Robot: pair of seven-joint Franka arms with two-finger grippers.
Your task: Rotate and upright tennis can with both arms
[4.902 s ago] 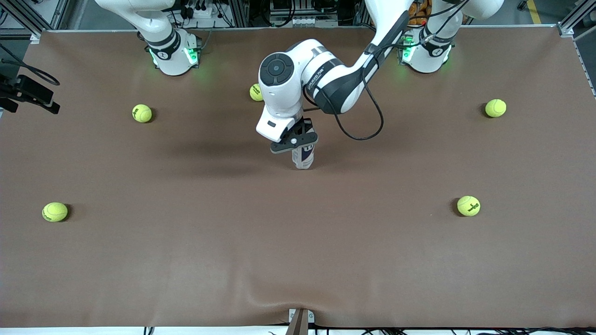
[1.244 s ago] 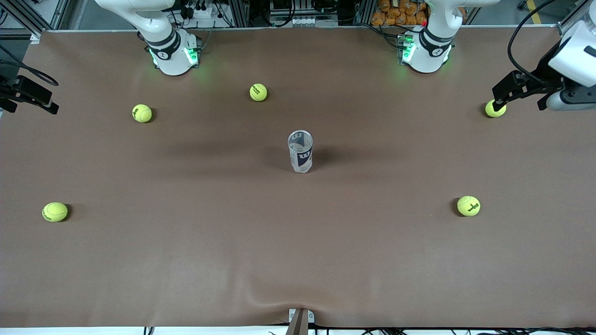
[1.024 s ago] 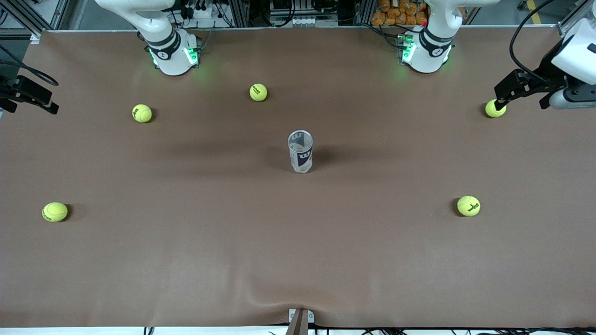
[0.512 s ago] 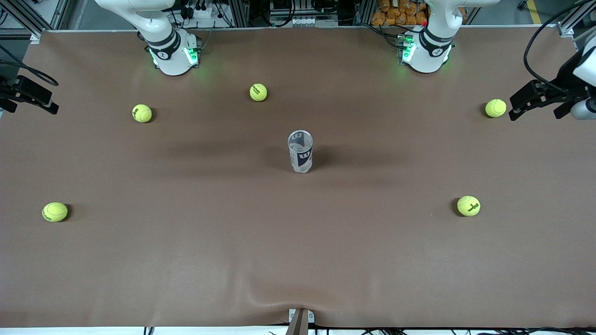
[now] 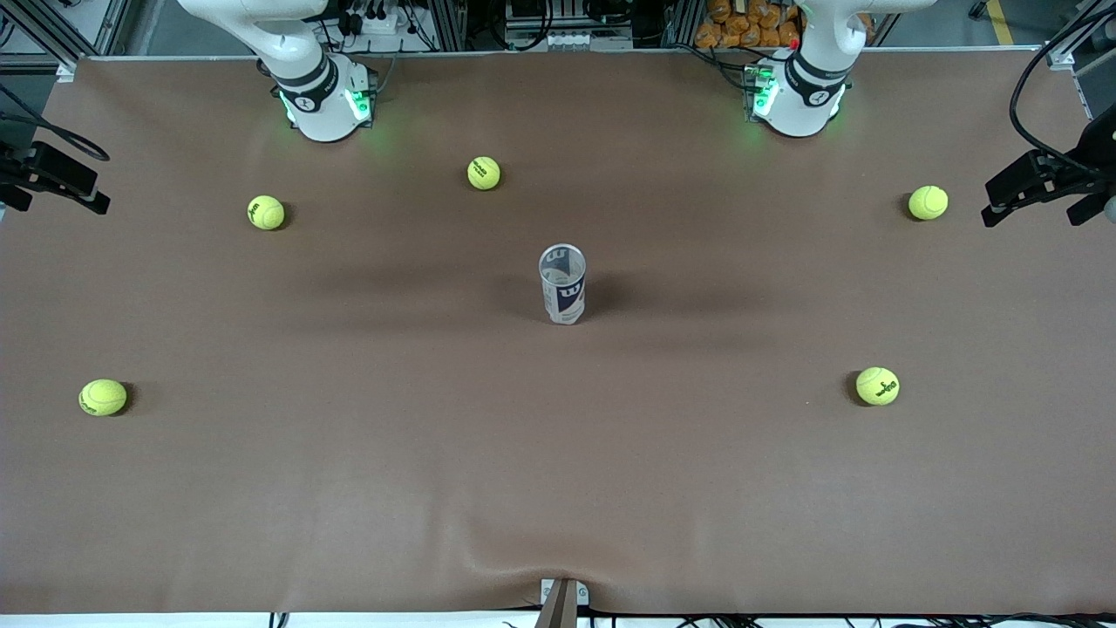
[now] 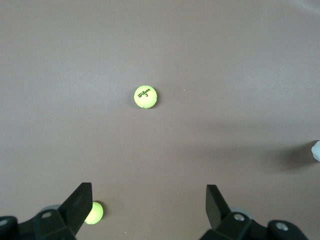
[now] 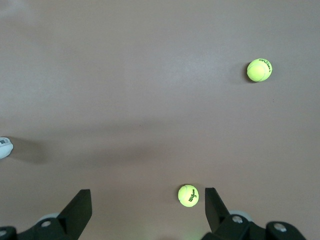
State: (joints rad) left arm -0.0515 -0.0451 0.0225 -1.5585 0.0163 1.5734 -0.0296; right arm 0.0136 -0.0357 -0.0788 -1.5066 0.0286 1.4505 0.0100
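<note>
Left gripper, a black two-finger claw, hangs spread wide and empty above the brown table mat at the left arm's end of the table, near the mat's edge. Right gripper, of the same black build, is likewise spread wide and empty over the mat at the right arm's end.

Landmark: the slim clear-plastic tennis can with white, navy and red label stands upright at mid-table, mouth up, touched by neither gripper. Bare mat surrounds it on every side.

Five yellow-green tennis balls lie well apart from the can:
- ball one, farther from the front camera;
- ball two and ball three, toward the right arm's end;
- ball four and ball five, toward the left arm's end.
</note>
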